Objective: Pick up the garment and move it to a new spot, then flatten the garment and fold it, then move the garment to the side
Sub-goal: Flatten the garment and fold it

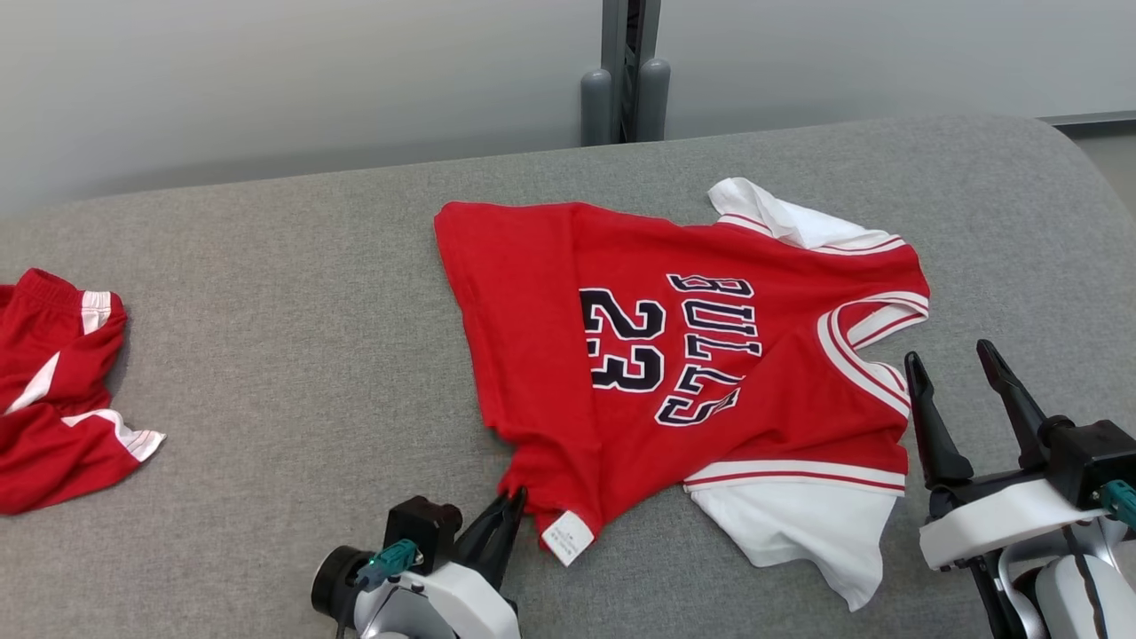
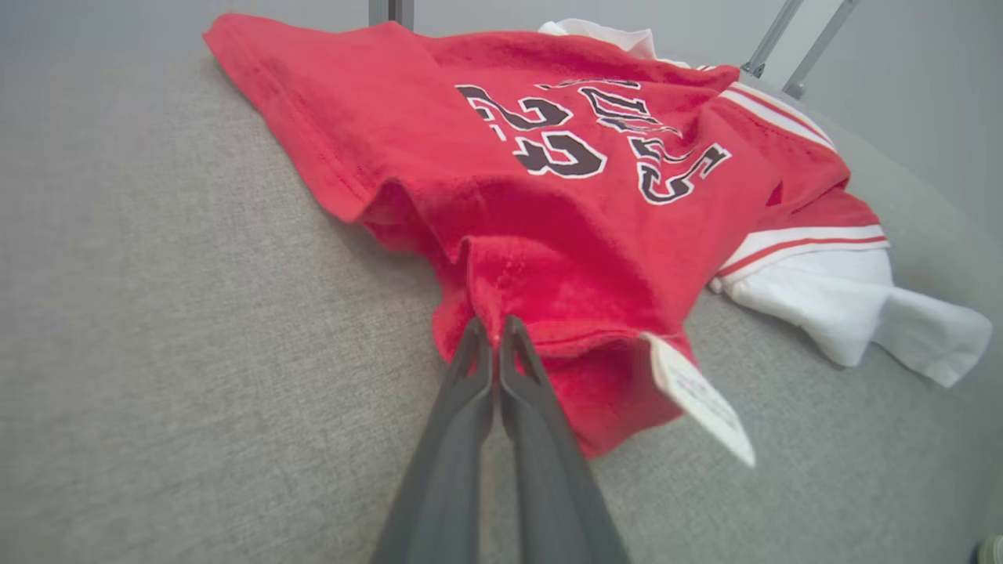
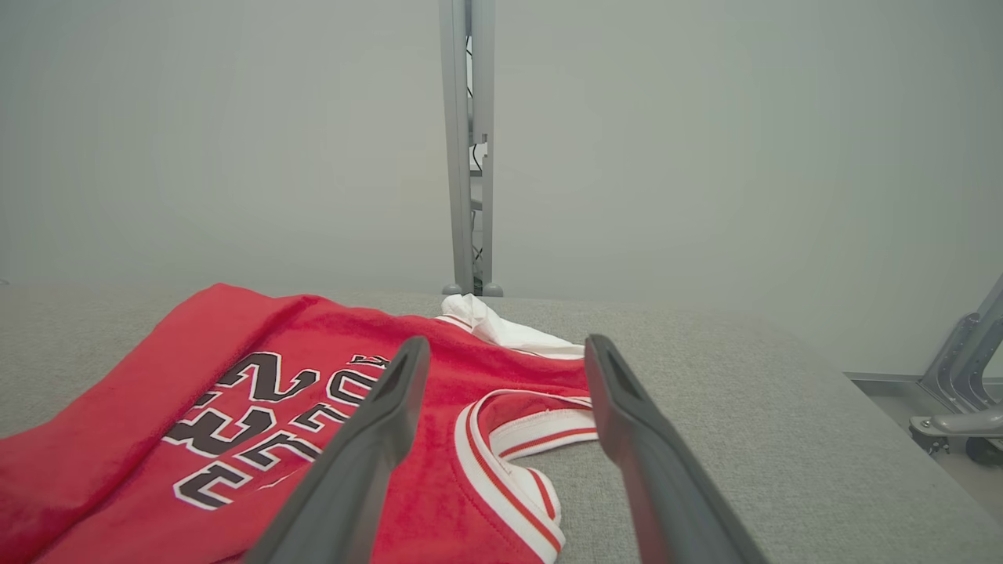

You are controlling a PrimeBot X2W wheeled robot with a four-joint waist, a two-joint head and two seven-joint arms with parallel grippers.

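The garment (image 1: 674,355) is a red jersey with white sleeves, printed BULLS 23, spread on the grey padded table (image 1: 293,337). My left gripper (image 1: 508,508) is shut on the garment's near hem corner, beside a white care label (image 1: 568,538). In the left wrist view the closed fingertips (image 2: 494,333) pinch a raised fold of the red garment (image 2: 548,196), with the label (image 2: 701,399) hanging to the right. My right gripper (image 1: 954,368) is open, hovering just right of the collar (image 1: 865,351). In the right wrist view its fingers (image 3: 392,407) frame the garment's neckline (image 3: 509,431).
A second red and white piece of clothing (image 1: 53,390) lies bunched at the table's left edge. A grey post (image 1: 626,71) stands behind the table against a pale wall. The table's right end curves away near a metal frame (image 3: 964,376).
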